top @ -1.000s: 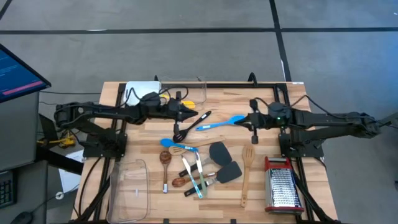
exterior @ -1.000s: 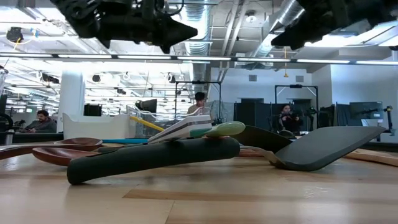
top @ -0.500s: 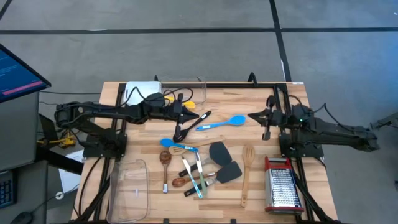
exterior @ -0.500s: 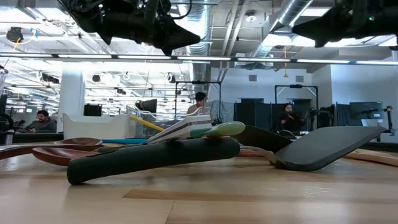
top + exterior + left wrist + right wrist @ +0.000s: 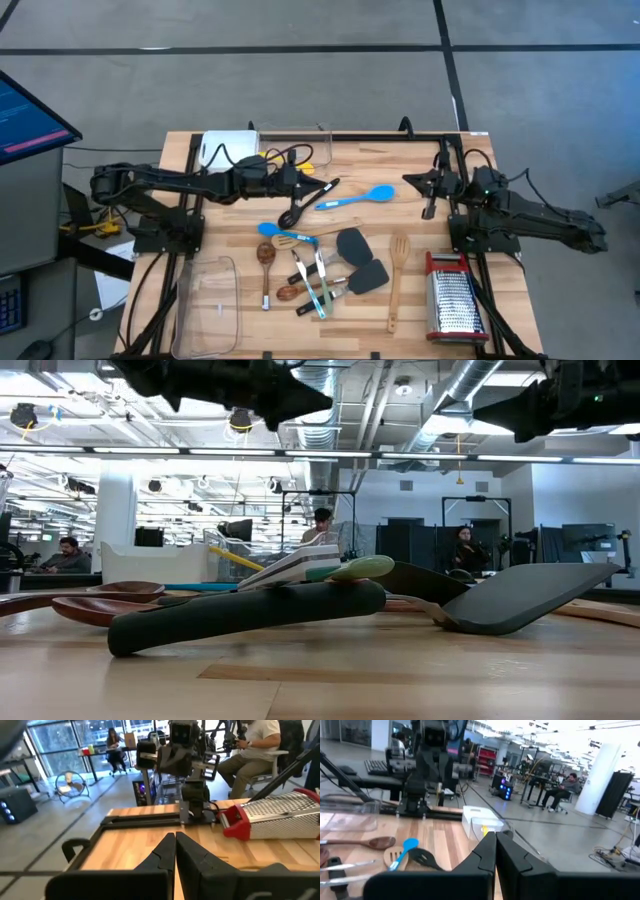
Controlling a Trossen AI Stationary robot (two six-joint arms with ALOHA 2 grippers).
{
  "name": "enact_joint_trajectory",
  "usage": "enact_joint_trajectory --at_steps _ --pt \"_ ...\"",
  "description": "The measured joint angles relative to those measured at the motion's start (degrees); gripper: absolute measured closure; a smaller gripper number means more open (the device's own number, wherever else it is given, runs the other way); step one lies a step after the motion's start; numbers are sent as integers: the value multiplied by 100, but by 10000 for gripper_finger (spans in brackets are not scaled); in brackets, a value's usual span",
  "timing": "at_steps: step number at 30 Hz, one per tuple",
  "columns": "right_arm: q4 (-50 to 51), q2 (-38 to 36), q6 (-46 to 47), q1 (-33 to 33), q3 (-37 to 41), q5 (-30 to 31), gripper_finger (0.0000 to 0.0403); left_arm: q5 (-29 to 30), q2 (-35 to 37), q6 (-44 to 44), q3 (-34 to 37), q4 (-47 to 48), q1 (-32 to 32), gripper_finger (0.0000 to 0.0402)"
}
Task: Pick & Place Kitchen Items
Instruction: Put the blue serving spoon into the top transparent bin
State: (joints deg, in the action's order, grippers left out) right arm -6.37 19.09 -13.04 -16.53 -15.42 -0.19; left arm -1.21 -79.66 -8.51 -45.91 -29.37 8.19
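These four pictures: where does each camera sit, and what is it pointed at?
High: overhead, straight down; left gripper, right gripper, blue spoon.
Low: tabletop level, facing the room; dark spatula, arms overhead.
Left wrist: past its shut fingers toward the grater.
Right wrist: past its shut fingers toward the spoon.
Shared: the spoon, grater, table.

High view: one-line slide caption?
Both arms hover empty, left gripper and right gripper shut, over scattered kitchen utensils on the wooden table.

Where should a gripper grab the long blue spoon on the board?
Grip the blue spoon mid-handle, coming straight down with fingers across the shaft. It lies flat and apart from the pile, bowl toward the right gripper, handle end near the black slotted spoon; mid-handle looks clear.
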Motion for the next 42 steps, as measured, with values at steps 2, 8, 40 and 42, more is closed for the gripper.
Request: enact_joint_trajectory --at_steps 2,8,40,42 --pt "-11 40 0 -18 0 1 401 16 -169 -76 -151 13 14 401" --pt "-181 156 0 -2 0 1 401 -65 -1129 -176 -896 20 15 401" --pt "-160 195 -46 -4 0 3 401 -516 -1704 -287 -1688 4005 -313 401" --pt "-153 197 -46 -4 0 3 401 -515 -1704 -286 -1688 4351 -364 401"
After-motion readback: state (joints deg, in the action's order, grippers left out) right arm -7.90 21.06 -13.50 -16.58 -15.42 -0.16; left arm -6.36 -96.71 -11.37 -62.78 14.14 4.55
